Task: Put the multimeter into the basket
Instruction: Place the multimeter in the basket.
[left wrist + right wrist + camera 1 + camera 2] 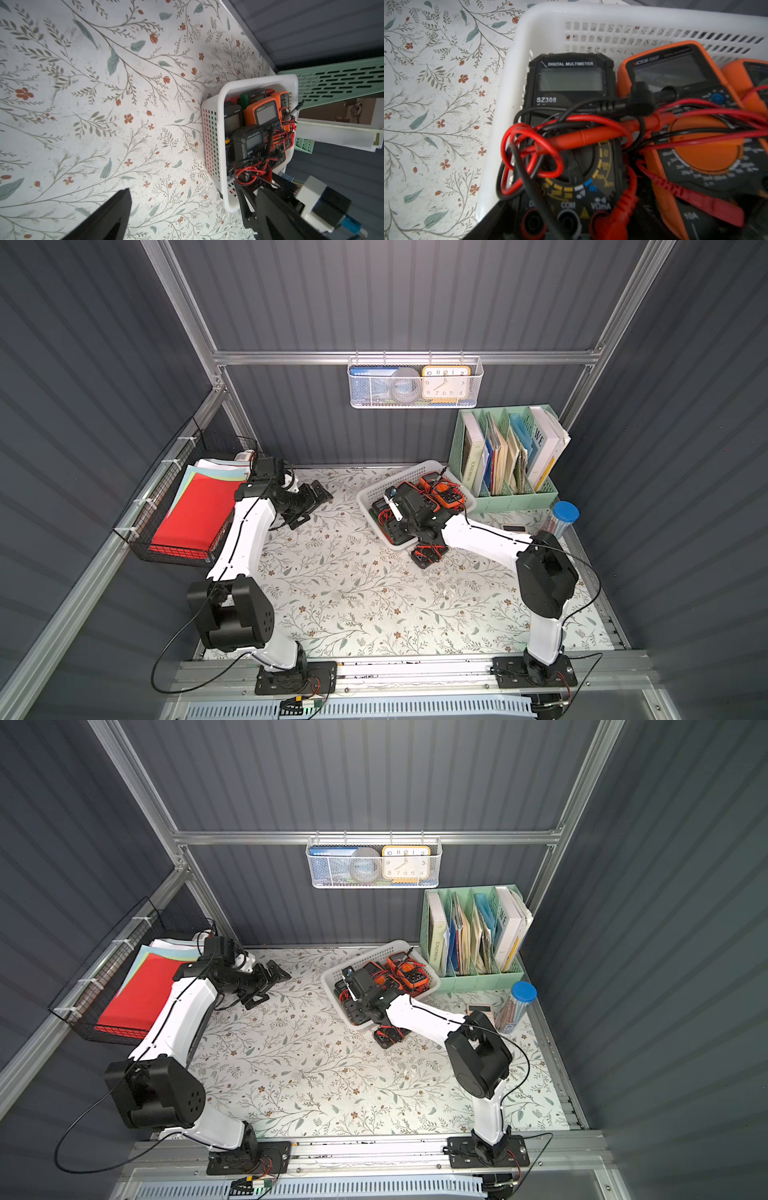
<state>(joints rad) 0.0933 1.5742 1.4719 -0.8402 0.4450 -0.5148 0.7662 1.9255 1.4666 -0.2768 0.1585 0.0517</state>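
Observation:
The white perforated basket (400, 477) (360, 957) (214, 145) (508, 83) stands at the back of the table and holds several multimeters tangled in red and black leads. Two of them are orange (446, 492) (675, 68). My right gripper (395, 529) (358, 1011) reaches into the basket's near end and is shut on a black multimeter (571, 83), which lies low inside against the basket wall. Another black multimeter (430, 554) (390, 1036) rests on the table just in front of the basket. My left gripper (312, 501) (187, 218) hovers open and empty over the table, left of the basket.
A green file rack (509, 499) with books stands right of the basket. A blue-capped tube of pencils (563, 519) is near the right edge. A black wire basket with coloured papers (187, 516) hangs at the left. A wire wall basket with a clock (415, 383) hangs behind.

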